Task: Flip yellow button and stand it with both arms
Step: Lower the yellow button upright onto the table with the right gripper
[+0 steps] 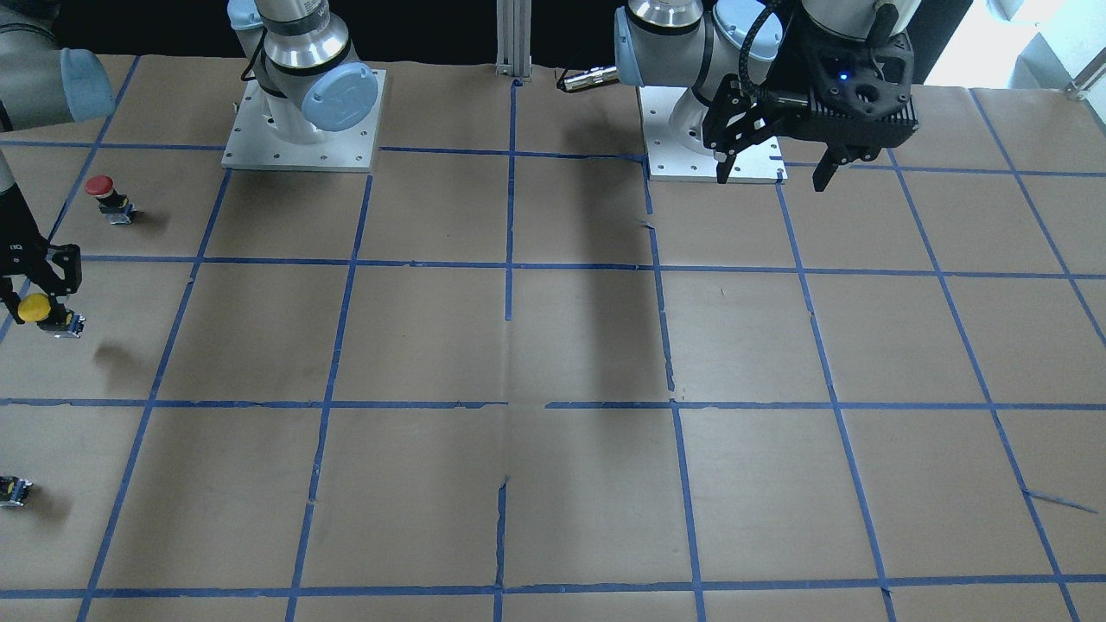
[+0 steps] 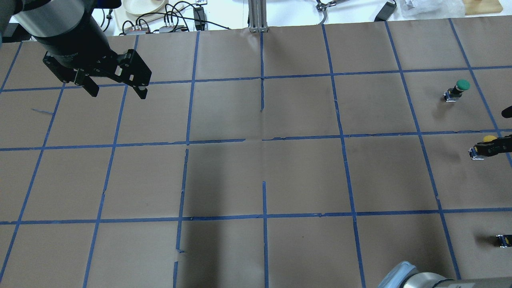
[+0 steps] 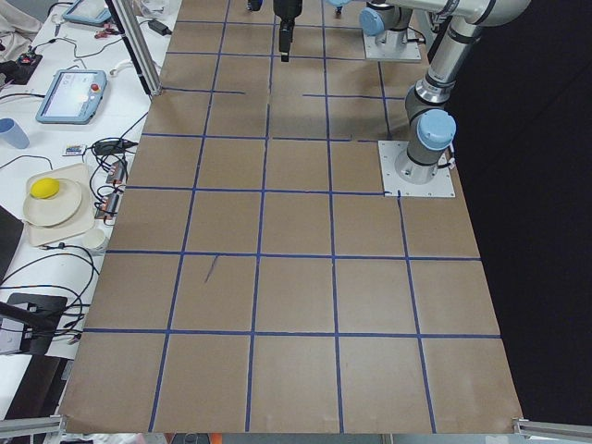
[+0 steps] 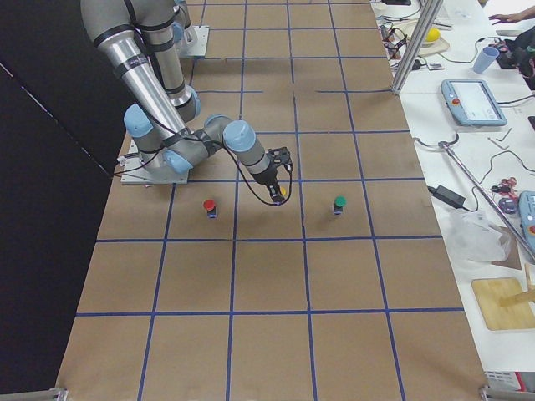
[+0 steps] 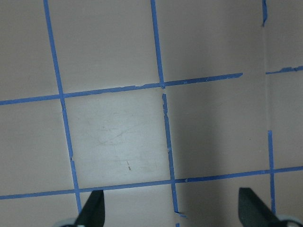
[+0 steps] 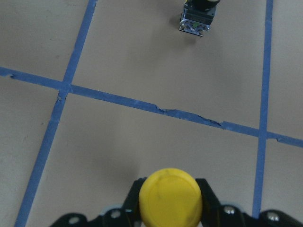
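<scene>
The yellow button [image 1: 34,307] is held in my right gripper [image 1: 41,304] over the table on my right. The gripper is shut on its body just under the cap. Its shadow lies apart from it on the paper, so it seems to hang a little above the table. In the right wrist view the yellow cap [image 6: 170,191] faces the camera between the two fingers [image 6: 134,198]. It also shows in the overhead view [image 2: 489,139] and the exterior right view [image 4: 282,192]. My left gripper [image 2: 116,90] is open and empty, high over the left half of the table [image 1: 773,168].
A red-capped button [image 1: 102,194] stands nearer my base. A green-capped button [image 2: 460,89] stands beyond the yellow one, and its body shows in the right wrist view [image 6: 196,19]. Blue tape grids the brown paper.
</scene>
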